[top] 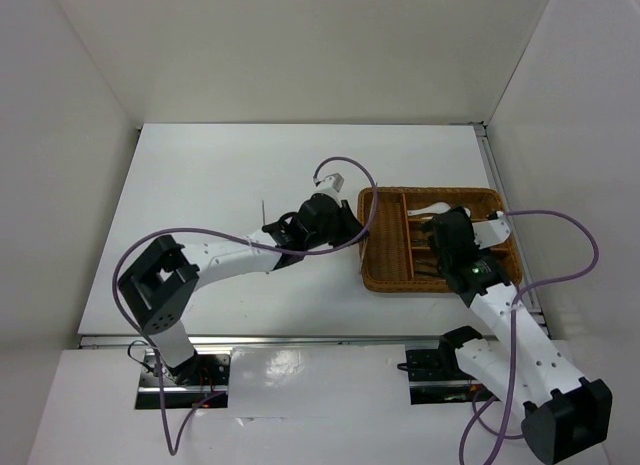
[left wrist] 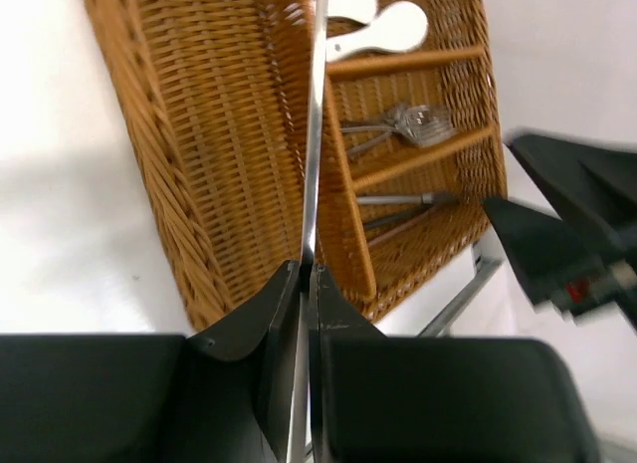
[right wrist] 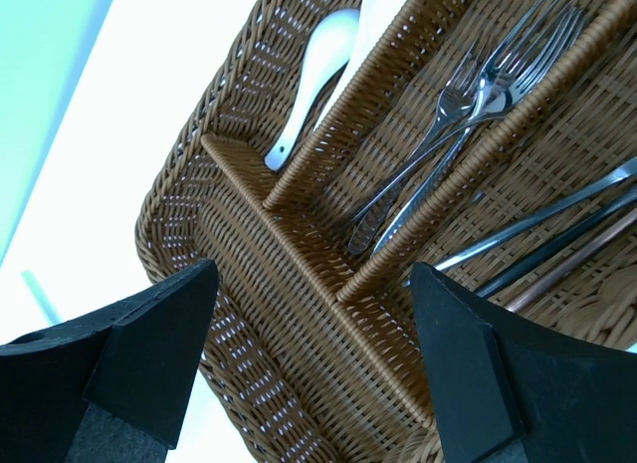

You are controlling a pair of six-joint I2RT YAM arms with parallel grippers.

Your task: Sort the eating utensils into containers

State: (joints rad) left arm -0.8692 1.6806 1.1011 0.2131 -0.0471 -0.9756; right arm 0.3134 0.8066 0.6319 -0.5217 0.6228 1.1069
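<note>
The left gripper (left wrist: 307, 284) is pinching a thin metal chopstick (left wrist: 316, 134). The chopstick seems to hang over the long part of the tray (left wrist: 179, 134). The right gripper (right wrist: 314, 284) is spread wide above the tray. Forks (right wrist: 468, 105) lie in the tray's middle short part, with a white spoon (right wrist: 314, 70) in the next part.

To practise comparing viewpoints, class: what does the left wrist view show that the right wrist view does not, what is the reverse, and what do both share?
Only the left wrist view: the left gripper shut on a thin metal chopstick that runs up across the wicker tray. Only the right wrist view: the end wall of that tray beside the white spoon. Both: the right gripper, the tray, forks in one compartment and a white spoon in the next.
</note>
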